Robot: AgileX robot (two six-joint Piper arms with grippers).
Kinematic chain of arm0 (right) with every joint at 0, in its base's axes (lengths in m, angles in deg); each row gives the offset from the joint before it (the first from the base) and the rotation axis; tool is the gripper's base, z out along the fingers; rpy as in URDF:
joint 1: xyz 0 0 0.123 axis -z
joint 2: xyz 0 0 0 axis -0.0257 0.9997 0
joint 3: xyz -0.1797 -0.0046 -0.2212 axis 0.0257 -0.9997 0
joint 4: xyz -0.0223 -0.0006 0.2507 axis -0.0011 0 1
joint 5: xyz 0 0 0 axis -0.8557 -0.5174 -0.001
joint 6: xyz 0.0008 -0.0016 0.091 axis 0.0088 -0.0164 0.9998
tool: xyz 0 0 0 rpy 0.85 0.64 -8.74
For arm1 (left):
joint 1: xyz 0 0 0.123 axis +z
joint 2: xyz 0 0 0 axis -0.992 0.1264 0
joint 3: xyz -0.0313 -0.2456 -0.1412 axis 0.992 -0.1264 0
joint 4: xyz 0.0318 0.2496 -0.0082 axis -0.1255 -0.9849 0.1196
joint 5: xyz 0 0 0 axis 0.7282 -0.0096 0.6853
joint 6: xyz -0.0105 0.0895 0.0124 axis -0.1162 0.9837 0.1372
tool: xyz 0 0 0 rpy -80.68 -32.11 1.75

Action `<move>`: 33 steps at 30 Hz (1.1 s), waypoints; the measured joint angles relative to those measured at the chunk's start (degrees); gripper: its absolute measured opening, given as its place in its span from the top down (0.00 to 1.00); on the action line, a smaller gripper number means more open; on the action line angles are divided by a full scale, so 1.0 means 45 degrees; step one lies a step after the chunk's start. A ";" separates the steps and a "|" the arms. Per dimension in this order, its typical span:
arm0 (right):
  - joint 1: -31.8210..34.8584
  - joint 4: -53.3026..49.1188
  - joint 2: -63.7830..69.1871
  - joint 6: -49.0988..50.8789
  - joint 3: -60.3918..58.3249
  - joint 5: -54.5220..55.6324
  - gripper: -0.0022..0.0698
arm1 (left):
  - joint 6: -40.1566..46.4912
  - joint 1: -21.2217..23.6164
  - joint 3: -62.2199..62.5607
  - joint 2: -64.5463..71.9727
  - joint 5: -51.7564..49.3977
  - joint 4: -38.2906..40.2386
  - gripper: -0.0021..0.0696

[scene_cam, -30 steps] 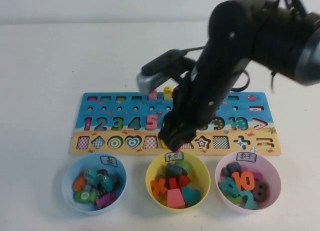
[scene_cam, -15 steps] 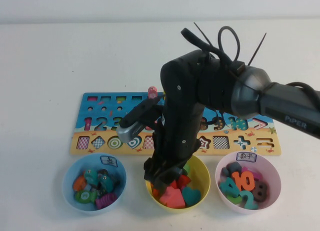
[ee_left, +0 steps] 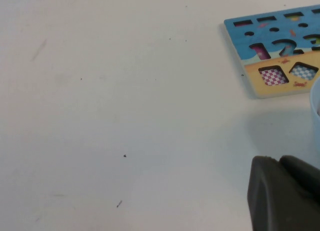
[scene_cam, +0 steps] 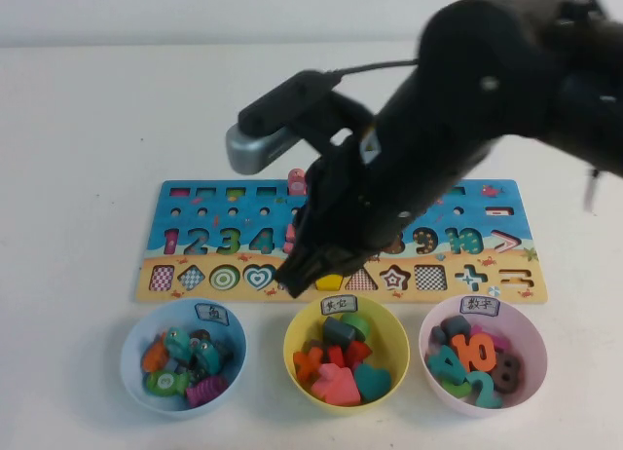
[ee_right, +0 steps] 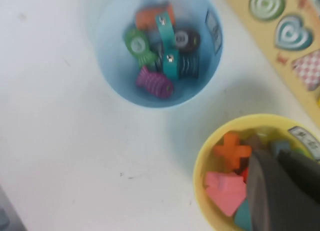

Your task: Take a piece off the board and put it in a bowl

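Three bowls stand in a row on the white table, just in front of the puzzle board: a light blue bowl at the robot's left, the yellow bowl in the middle, a pale lilac-pink bowl at the right. The pink ">" cut-out lies empty near the right end of the board, well apart from both arms. The right pincer hangs over the board's sandy strip, just behind the yellow bowl's rim; whether it is open or holds anything cannot be told, as the arm's dark body hides the tips. The yellow bowl contains an orange cross and a pink trapezoid block, among other shapes. The left pincer sits low over bare table beside the board's left end; its state cannot be told either.
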 joint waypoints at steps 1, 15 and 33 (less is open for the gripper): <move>-0.0017 0.0000 -0.0716 0.0000 -0.0487 0.0362 0.96 | 0.0000 0.0000 0.0000 0.0000 0.0000 0.0000 0.98; -0.0048 -0.1931 -0.9606 0.0098 -0.9819 0.7336 0.99 | 0.0000 0.0000 0.0000 0.0000 0.0000 0.0000 0.98; 0.6397 -0.3162 -1.6045 0.1475 -1.5932 1.1581 0.99 | 0.0000 0.0000 0.0000 0.0000 0.0000 0.0000 0.98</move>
